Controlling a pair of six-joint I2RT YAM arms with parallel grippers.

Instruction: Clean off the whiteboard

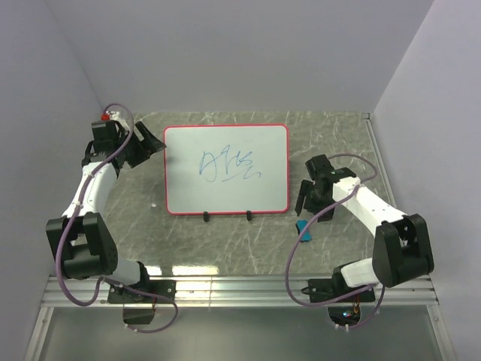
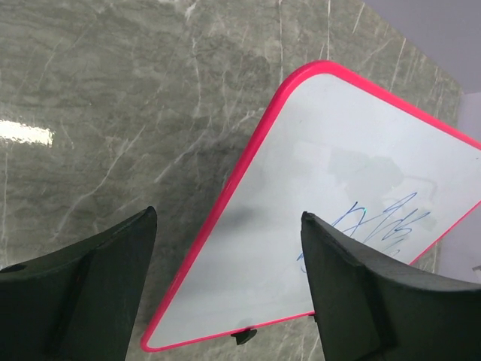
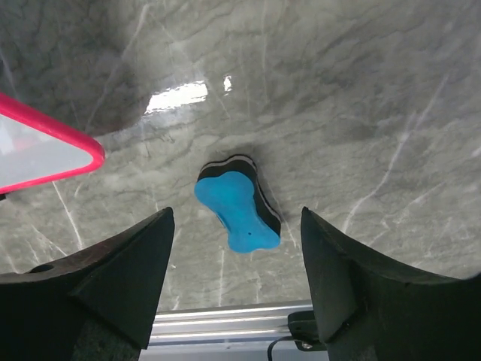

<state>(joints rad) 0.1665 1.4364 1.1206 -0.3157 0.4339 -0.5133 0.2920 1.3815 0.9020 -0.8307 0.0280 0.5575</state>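
The whiteboard, white with a red-pink frame, lies flat at the middle of the table with blue scribbles at its centre and two black feet on its near edge. My left gripper is open and empty, hovering over the board's far left corner; the left wrist view shows the board between its fingers. The blue eraser lies on the table off the board's near right corner. My right gripper is open above it; the eraser shows between its fingers, untouched.
The table top is grey marble, with walls at the back and on both sides. A metal rail runs along the near edge by the arm bases. The board's corner shows at the left of the right wrist view.
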